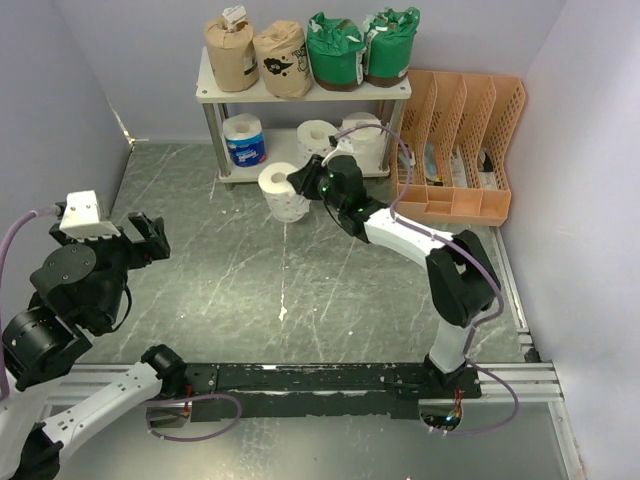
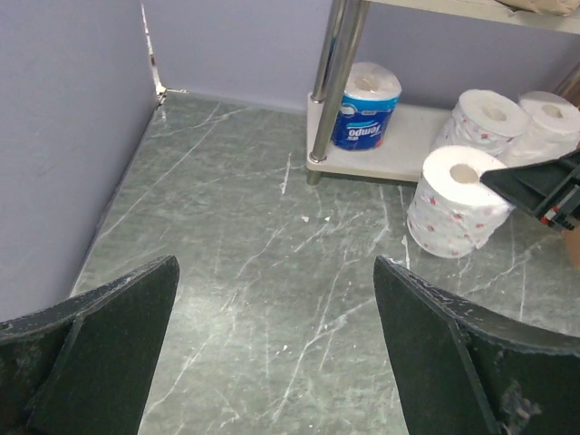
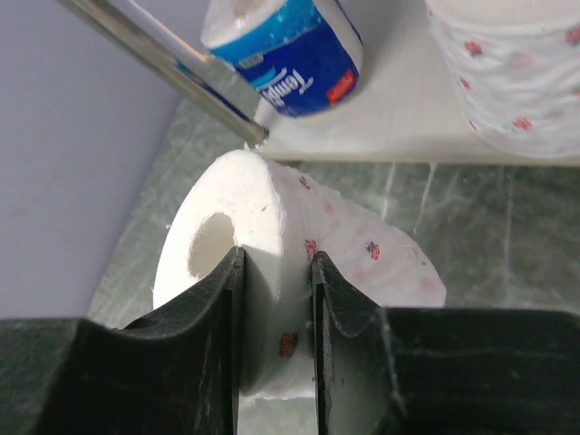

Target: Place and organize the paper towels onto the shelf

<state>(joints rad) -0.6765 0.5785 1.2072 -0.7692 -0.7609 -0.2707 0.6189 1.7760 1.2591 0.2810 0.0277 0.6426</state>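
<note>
My right gripper (image 1: pixel 296 182) (image 3: pixel 276 272) is shut on a white red-dotted roll (image 1: pixel 282 195) (image 3: pixel 362 245) (image 2: pixel 456 201), pinching its wall beside the core hole, in the air above the table just in front of the shelf (image 1: pixel 300 97). The top board holds two brown rolls (image 1: pixel 232 55) and two green rolls (image 1: pixel 335 50). The lower board (image 2: pixel 399 149) holds a blue-wrapped roll (image 1: pixel 243 141) (image 2: pixel 365 109) (image 3: pixel 290 50) and two white rolls (image 1: pixel 318 138) (image 2: pixel 489 118). My left gripper (image 1: pixel 155 238) (image 2: pixel 276 281) is open and empty over bare table at the left.
An orange slotted file organizer (image 1: pixel 460 150) stands right of the shelf. A silver shelf leg (image 3: pixel 172 82) (image 2: pixel 337 63) is close to the held roll. Purple-grey walls (image 1: pixel 60 110) close the left, back and right sides.
</note>
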